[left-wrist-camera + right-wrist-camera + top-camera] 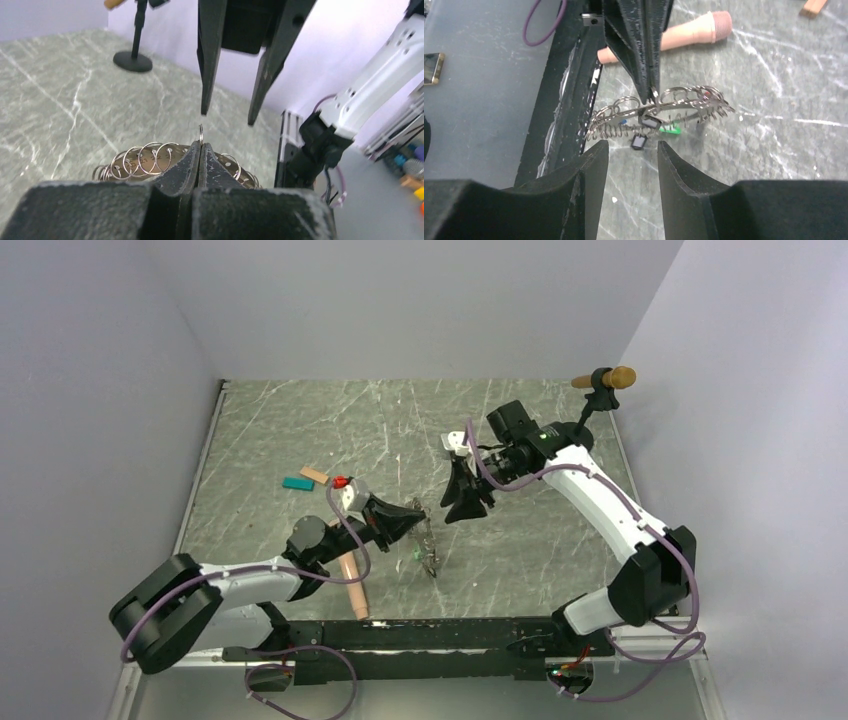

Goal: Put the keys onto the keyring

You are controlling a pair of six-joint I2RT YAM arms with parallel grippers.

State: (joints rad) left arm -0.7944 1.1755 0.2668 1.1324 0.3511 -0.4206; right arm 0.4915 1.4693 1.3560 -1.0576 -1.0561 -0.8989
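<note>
**Top view:** a fixed camera high behind the arms' base rail point(430, 635) looks down and forward over the whole marbled bench point(300, 420), from well back.

**Left wrist view:** the camera sits just behind the left fingers point(187, 165), very close, facing low across the bench toward the right arm point(380, 70) and the far stand point(132, 60).

**Right wrist view:** the camera sits just behind the right fingers point(589, 170), tilted down toward the near edge and the peach cylinder point(689, 35).

**Shared field:** all three views take in the keyring point(428, 545) at mid-bench, and each wrist view also frames the opposite fingers.

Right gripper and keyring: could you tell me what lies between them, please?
Right wrist view: a black key and a green key hang under the keyring, just past the open right gripper.
</note>
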